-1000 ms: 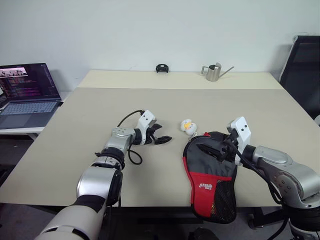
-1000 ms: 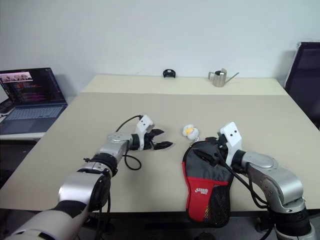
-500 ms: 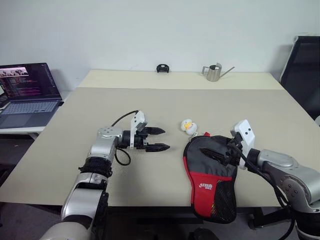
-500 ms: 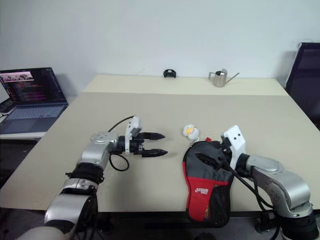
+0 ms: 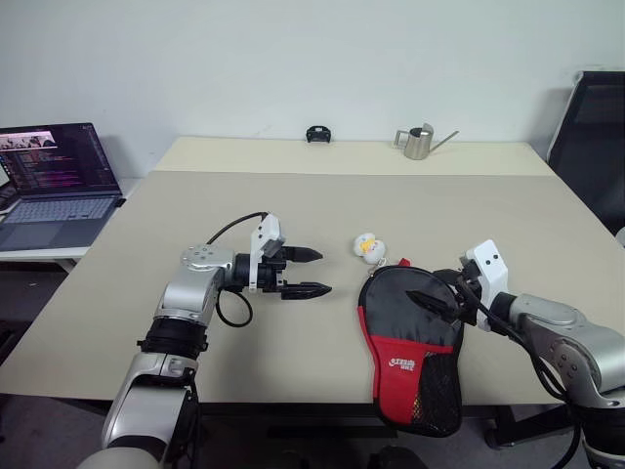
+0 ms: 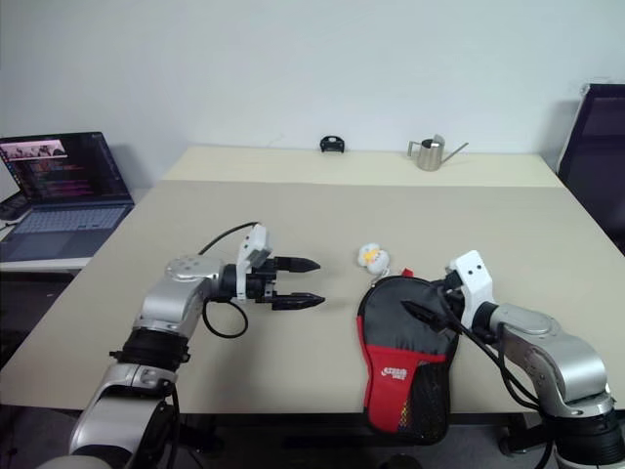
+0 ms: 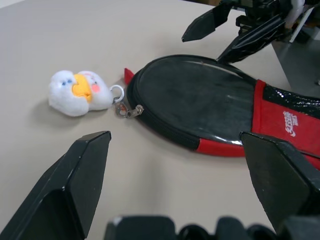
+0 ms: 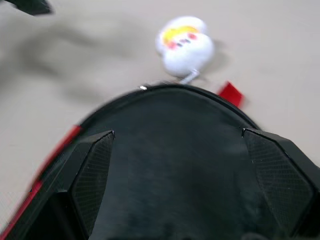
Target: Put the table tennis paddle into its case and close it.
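The case point(image 5: 405, 337), a black pouch with a red lower panel and a mesh pocket, lies flat at the table's front edge, its narrow end hanging over. The zipper pull point(image 7: 128, 110) sits at its round end, beside a white-yellow plush charm point(image 5: 367, 246). The table tennis paddle is hidden. My right gripper point(image 5: 439, 296) stands open over the right side of the case's round end point(image 8: 170, 150), holding nothing. To the case's left, my left gripper point(image 5: 314, 272) hovers open above the table and points at the case point(image 7: 200, 107). The right gripper point(image 7: 202, 48) is over the case.
An open laptop point(image 5: 54, 186) sits on a side desk at the left. At the table's far edge stand a metal watering can point(image 5: 418, 142) and a small black object point(image 5: 315, 134). A black chair point(image 5: 596, 137) is at the right.
My right gripper has slid right, back from the middle of the case's round end, which now lies flatter. My left hand has pulled back and turned to point right.
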{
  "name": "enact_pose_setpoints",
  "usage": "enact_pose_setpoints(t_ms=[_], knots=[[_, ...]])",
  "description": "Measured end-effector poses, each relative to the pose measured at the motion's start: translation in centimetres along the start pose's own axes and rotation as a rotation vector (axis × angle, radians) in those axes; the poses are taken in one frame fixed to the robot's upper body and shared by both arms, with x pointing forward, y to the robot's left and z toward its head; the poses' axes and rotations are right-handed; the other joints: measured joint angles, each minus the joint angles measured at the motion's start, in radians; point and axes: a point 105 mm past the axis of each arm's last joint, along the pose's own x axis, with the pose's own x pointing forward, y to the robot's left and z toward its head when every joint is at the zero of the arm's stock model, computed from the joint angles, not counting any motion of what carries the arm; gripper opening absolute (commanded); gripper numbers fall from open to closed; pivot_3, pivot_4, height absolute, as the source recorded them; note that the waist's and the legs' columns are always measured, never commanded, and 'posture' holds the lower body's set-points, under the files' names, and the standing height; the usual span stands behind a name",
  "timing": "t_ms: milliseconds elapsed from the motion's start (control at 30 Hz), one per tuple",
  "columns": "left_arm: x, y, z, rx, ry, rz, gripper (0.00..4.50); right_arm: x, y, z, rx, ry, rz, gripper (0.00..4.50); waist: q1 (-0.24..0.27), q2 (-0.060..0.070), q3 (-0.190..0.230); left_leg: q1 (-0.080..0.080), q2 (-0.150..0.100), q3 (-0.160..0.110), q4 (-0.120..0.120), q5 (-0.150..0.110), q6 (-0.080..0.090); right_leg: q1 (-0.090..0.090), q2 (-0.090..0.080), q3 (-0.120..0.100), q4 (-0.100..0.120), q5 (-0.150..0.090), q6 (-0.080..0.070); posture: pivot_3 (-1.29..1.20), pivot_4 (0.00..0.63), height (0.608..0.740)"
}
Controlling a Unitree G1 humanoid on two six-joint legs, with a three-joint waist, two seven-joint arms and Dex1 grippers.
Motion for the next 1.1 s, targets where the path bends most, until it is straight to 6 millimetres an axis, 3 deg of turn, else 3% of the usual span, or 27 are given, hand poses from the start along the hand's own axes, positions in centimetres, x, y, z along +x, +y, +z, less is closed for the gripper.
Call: enact_pose_setpoints(t_ms=[333,533,633,833,1033,1100], knots=[[-0.3,-0.1,0.0,-0.001,0.004,0.0,4.5,0.5,-4.4,-2.4,0.098,0.099,-0.143,4.49,-0.001,0.0,0.0,0.0,0.0,0.0,0.0,0.0,0.0,0.0,0.0,0.0,0.0,0.0,0.0,0.0,0.15,0.74],[-0.5,-0.2,-0.3,-0.004,0.01,0.005,4.5,1.0,-4.6,-3.4,0.174,0.143,-0.114,4.49,-0.001,0.0,0.0,0.0,0.0,0.0,0.0,0.0,0.0,0.0,0.0,0.0,0.0,0.0,0.0,0.0,0.15,0.74],[-0.7,-0.2,-0.3,0.0,0.016,0.015,4.5,1.3,-4.6,-3.3,0.173,0.15,-0.104,3.9,-0.002,0.0,0.0,0.0,0.0,0.0,0.0,0.0,0.0,0.0,0.0,0.0,0.0,0.0,0.0,0.0,0.15,0.74],[-0.9,-0.4,-0.5,0.0,0.015,0.023,4.5,2.7,-4.2,-2.8,0.164,0.135,-0.082,1.85,-0.003,0.0,0.0,0.001,0.001,0.001,0.0,0.0,0.0,0.0,0.0,0.0,0.0,0.0,0.0,0.0,0.15,0.74],[-1.2,-0.2,-0.5,-0.001,0.016,0.036,4.5,3.4,-4.4,-2.3,0.157,0.124,-0.097,0.1,-0.007,0.0,-0.001,0.002,0.003,0.002,0.0,0.0,0.0,0.001,0.002,0.001,0.0,0.002,-0.003,0.0,0.15,0.74],[-1.2,-0.2,-0.5,-0.002,0.013,0.041,4.5,3.7,-4.3,-2.2,0.153,0.124,-0.095,0.05,-0.009,0.0,-0.001,0.003,0.004,0.002,0.0,0.0,0.0,0.001,0.003,0.001,0.0,0.002,-0.004,0.0,0.15,0.74]])
